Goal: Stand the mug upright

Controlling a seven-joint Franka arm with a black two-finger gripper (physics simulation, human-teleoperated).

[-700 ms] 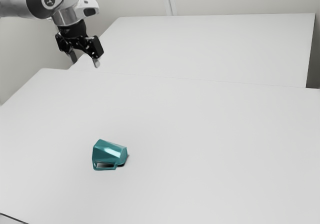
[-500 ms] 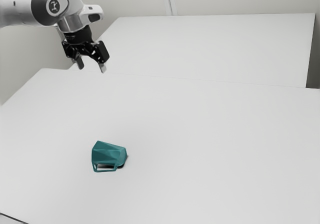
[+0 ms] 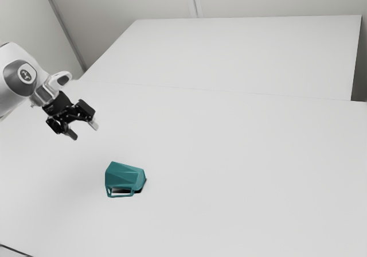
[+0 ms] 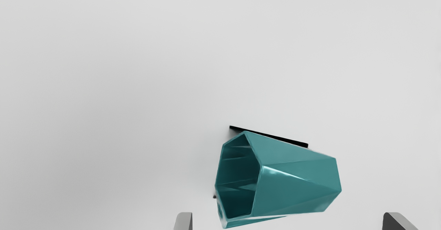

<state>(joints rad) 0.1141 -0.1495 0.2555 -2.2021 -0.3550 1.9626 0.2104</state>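
Mug (image 3: 125,176) lies on its side on the table (image 3: 241,171), exterior view's near left, mouth leftward; looks light, stiff, perhaps slick, best gripped across the body; tool (image 3: 84,131) open, empty, farther back and left.

The white-and-grey arm (image 3: 14,51) has a black hand (image 3: 84,132).

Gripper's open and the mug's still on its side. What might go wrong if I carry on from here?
The mug lies roughly lengthwise between the open fingers of the gripper, so closing at this angle might pinch mouth and base rather than the sides.

Its body narrows toward the base, so a grip on the sloping walls could slip.

The handle juts out from one side and might catch a finger on the way down.
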